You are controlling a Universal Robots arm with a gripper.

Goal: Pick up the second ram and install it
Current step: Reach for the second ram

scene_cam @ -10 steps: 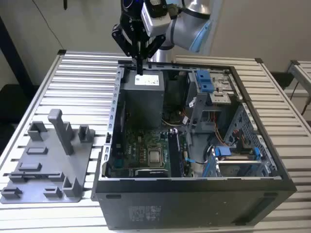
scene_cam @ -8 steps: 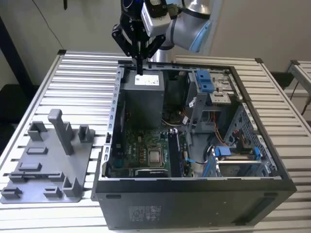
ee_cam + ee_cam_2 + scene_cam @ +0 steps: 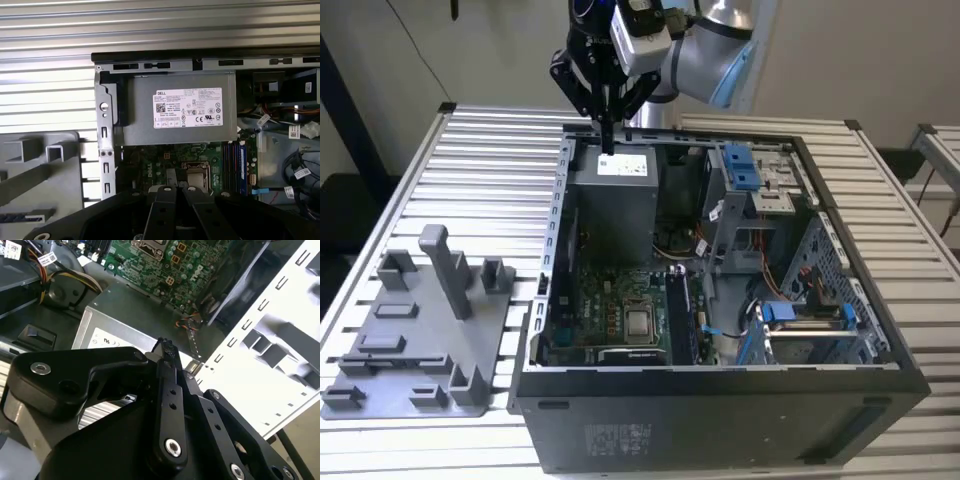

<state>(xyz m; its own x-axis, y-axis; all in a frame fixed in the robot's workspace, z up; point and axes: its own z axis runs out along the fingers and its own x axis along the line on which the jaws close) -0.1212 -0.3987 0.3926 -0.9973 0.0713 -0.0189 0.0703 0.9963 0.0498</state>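
Note:
My gripper (image 3: 607, 135) hangs over the far rim of the open computer case (image 3: 720, 385), just above the grey power supply (image 3: 615, 205). Its two black fingers are pressed together and shut, and nothing shows between them in both wrist views (image 3: 167, 347) (image 3: 175, 186). Long dark sticks stand in the memory slots (image 3: 235, 165) beside the processor socket (image 3: 195, 172), on the green motherboard (image 3: 610, 300). The same slots (image 3: 678, 318) appear in the exterior view. I cannot tell which stick is the second ram.
A grey holder tray (image 3: 420, 335) with an upright post (image 3: 445, 265) lies on the slatted table at the exterior view's left, next to the case. Blue drive brackets (image 3: 742, 165) and loose cables (image 3: 770, 290) crowd the case's other side. The power supply carries a white label (image 3: 187, 107).

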